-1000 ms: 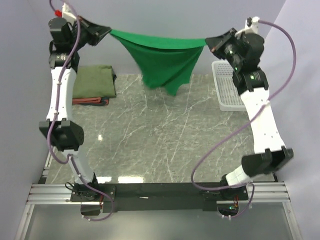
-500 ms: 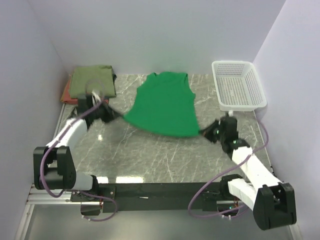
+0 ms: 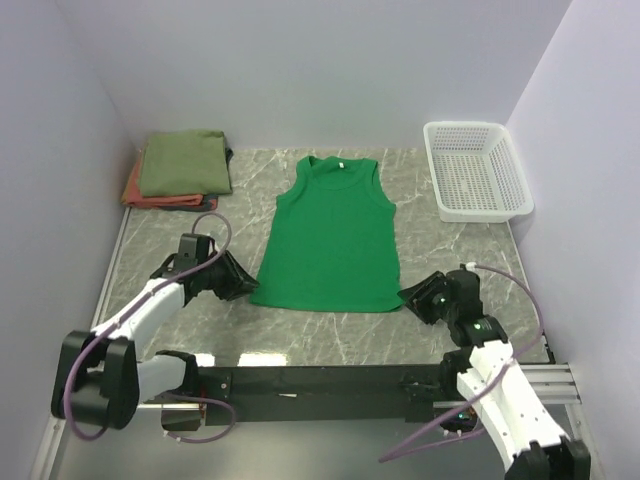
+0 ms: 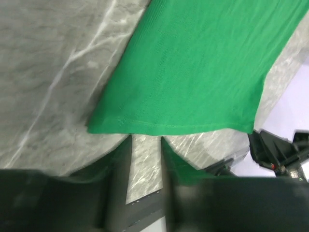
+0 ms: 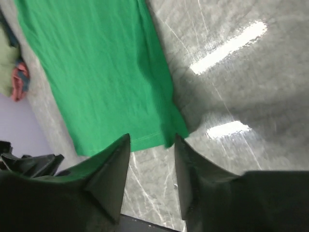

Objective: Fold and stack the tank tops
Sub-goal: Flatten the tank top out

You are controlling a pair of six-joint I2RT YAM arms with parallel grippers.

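From above, the green top [image 3: 330, 240] lies flat and face up on the marble table [image 3: 330, 335]. Its long axis runs 12 to 6 o'clock, with the neck at 12 and the hem at 6. The left claw [image 3: 240, 287] sits low at the hem's 7 o'clock corner and the right claw [image 3: 408, 298] at its 5 o'clock corner. Each points inward at the cloth, so each arm is nearest its own corner. I'd guess the fold starts from this hem edge. The olive top [image 3: 185, 162] is folded on the red top [image 3: 135, 192] out at 10 o'clock, well apart and closer to the left arm. A white basket [image 3: 478, 128] stands at 2 o'clock. Plain walls close in on three sides, so there is little room sideways.

From the left wrist, the left claw [image 4: 146, 145] is spread, with bare marble showing between its fingers [image 4: 118, 166]. The hem of the green top [image 4: 203, 72] lies just past the tips at 12 o'clock and is not pinched. The far corner of the hem runs off towards 3 o'clock.

From the right wrist, the right claw [image 5: 152, 140] is also spread. The hem corner of the green top [image 5: 96, 72] lies loose on the table between the tips, and nothing is gripped. The marble looks slick and shiny, so I'd expect the cloth to slide if pushed.
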